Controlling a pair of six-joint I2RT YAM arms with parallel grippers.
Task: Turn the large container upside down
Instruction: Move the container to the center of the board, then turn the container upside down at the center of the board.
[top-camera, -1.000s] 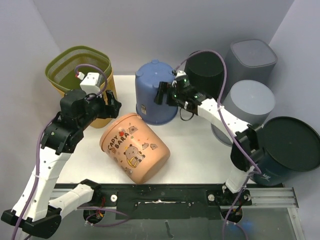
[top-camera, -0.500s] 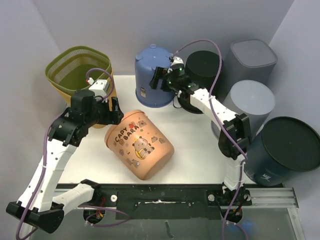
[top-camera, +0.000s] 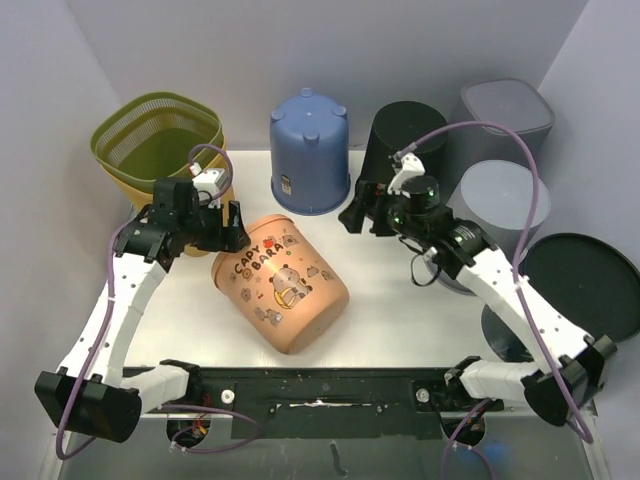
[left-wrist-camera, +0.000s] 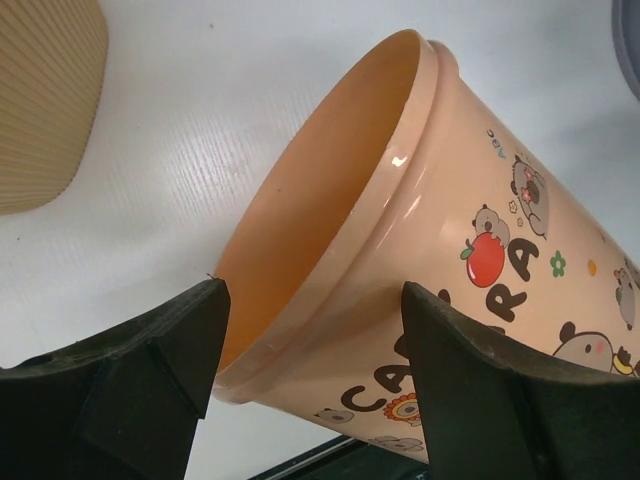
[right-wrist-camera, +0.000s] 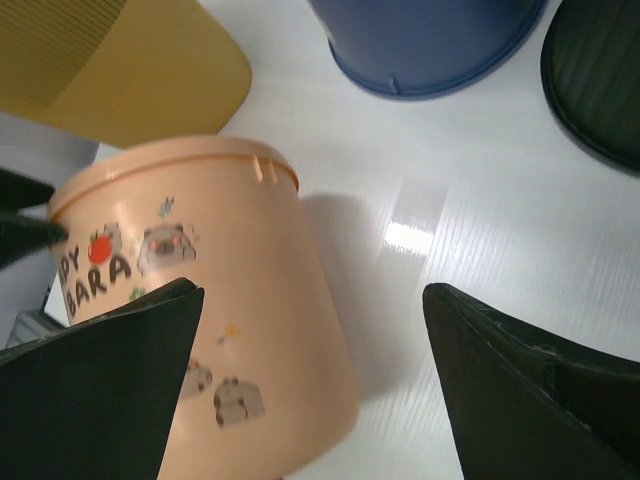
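Note:
The large container (top-camera: 280, 285) is a peach bucket printed with capybaras, lying on its side on the white table (top-camera: 390, 300), mouth facing left. My left gripper (top-camera: 225, 228) is open, its two black fingers straddling the bucket's rim (left-wrist-camera: 330, 270) without closing on it. In the left wrist view the left gripper (left-wrist-camera: 310, 330) has one finger on the inner side of the rim and one on the outer. My right gripper (top-camera: 355, 218) hangs open to the right of the bucket, above bare table. In the right wrist view the bucket is at the left, with bare table between the right gripper's fingers.
An upturned blue bucket (top-camera: 310, 165) stands behind the peach one. A black bin (top-camera: 405, 150) and two grey bins (top-camera: 505, 120) (top-camera: 500, 200) stand at the back right, and a dark lidded bin (top-camera: 580, 285) at the right edge. A green mesh basket (top-camera: 160, 135) nested in a yellow one fills the back left.
My right arm has pulled away from the blue bucket, forward and to the right. My left gripper has come down to the peach bucket's rim. The bucket has shifted slightly right.

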